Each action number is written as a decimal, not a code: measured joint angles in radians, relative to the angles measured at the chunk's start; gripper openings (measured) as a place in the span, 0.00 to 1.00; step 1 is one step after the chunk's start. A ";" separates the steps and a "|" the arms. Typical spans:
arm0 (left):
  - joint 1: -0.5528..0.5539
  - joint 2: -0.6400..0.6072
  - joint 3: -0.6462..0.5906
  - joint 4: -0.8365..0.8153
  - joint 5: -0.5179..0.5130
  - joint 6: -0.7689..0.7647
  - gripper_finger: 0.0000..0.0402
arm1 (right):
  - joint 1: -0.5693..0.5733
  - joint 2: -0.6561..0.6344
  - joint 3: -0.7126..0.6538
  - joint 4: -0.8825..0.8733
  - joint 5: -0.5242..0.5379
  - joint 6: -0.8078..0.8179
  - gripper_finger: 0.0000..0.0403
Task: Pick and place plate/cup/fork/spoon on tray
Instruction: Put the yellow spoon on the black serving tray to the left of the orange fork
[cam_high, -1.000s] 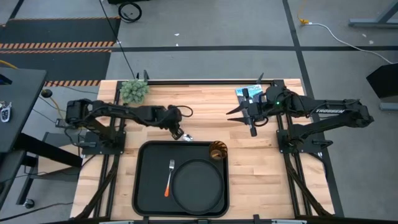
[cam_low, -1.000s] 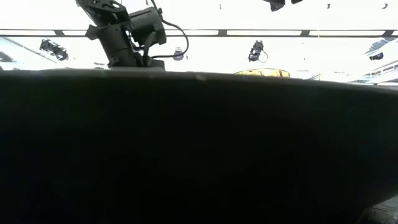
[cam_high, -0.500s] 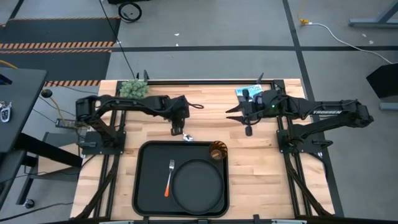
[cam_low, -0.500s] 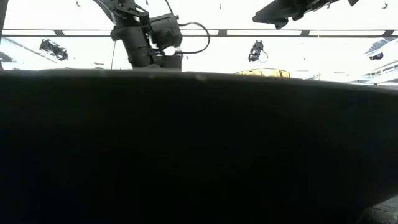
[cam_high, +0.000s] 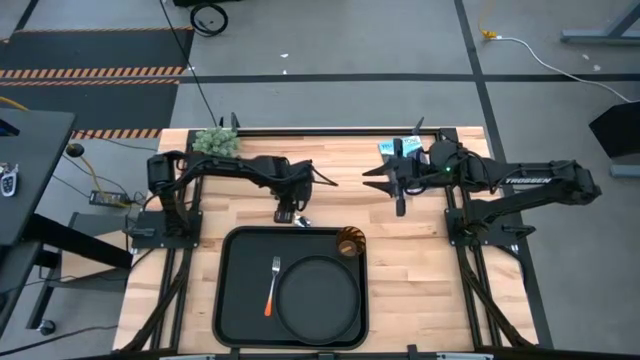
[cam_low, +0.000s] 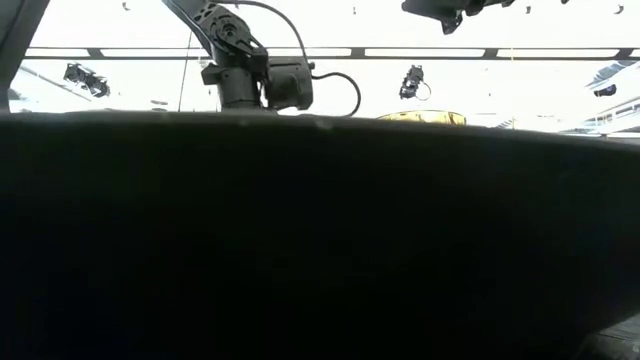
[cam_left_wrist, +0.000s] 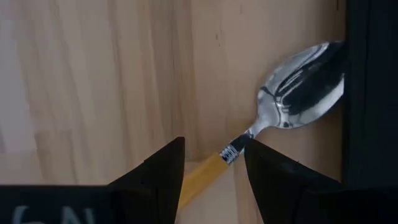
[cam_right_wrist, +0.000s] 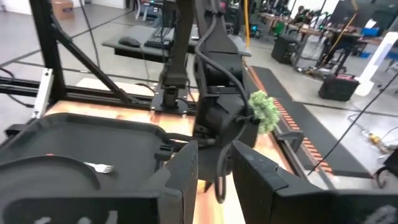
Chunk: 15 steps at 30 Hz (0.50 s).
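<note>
The spoon (cam_left_wrist: 292, 93) lies on the wooden table just beyond the black tray's far edge (cam_high: 290, 231), its silver bowl against the tray's rim (cam_left_wrist: 367, 93). Its orange handle (cam_left_wrist: 202, 177) runs between the open fingers of my left gripper (cam_high: 290, 212), which points down over it; I see no touch. On the tray lie the round dark plate (cam_high: 318, 297) and the fork (cam_high: 273, 285). The amber cup (cam_high: 350, 242) stands in the tray's far right corner. My right gripper (cam_high: 398, 195) is open and empty above the table's far right.
A green plant-like clump (cam_high: 216, 145) sits at the table's far left edge, and a blue box (cam_high: 400, 148) at the far right behind my right gripper. The low view is mostly filled by the tray's dark wall (cam_low: 320, 240).
My left gripper has shifted a little toward the table's right edge and tipped from a slant to pointing down over the spoon, staying open. The spoon has kept its place. My right gripper has drawn back slightly toward the far edge.
</note>
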<state>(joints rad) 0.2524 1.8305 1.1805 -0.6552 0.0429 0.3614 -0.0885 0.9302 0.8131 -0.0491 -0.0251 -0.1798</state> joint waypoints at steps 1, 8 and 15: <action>-0.002 0.002 0.000 -0.005 0.000 0.014 0.44 | 0.009 0.000 0.000 -0.001 -0.001 0.006 0.25; -0.004 0.011 -0.004 -0.024 0.000 0.107 0.44 | 0.079 0.000 0.000 -0.004 0.010 0.030 0.25; -0.002 0.017 -0.010 -0.023 -0.001 0.213 0.44 | 0.148 0.000 0.000 0.012 0.096 0.032 0.25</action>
<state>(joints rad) 0.2504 1.8478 1.1709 -0.6785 0.0423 0.5747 0.0596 0.9302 0.8131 -0.0373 0.0709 -0.1482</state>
